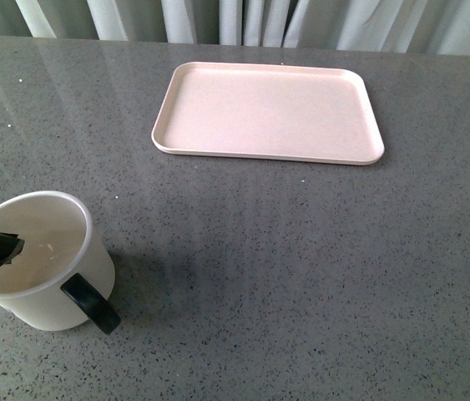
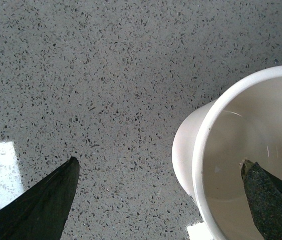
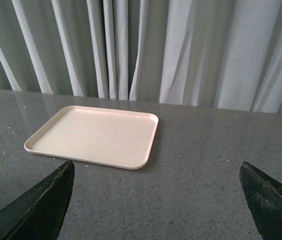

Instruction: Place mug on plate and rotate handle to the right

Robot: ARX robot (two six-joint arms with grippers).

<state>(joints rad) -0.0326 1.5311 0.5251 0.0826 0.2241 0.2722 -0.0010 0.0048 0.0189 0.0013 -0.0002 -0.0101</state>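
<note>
Countertop (image 1: 301,267) of grey speckled stone, polished enough to catch streaks of light, runs back to a pale pleated curtain (image 3: 141,45) at its far edge. The mug (image 1: 42,305) stands upright on it at my near left, well apart from the plate (image 1: 268,113), which lies close to that far edge, slightly right of centre. A broad stretch of stone lies between the 2. My left claw (image 2: 159,161) is spread wide and straddles the mug's wall: 1 finger (image 2: 271,200) hangs inside the mug, the other finger (image 2: 40,205) is outside over the stone, and I cannot tell whether either touches the wall. The mug is a smooth cream cylinder with a rounded lip, and its handle (image 1: 91,305), a glossy black loop, sticks out toward me and to the right. The plate is a flat, matte, pale pink rectangle with rounded corners and a low raised rim. My right claw (image 3: 157,164) hangs above the stone facing the plate, its 2 dark, rough-edged fingers wide apart and holding nothing.
</note>
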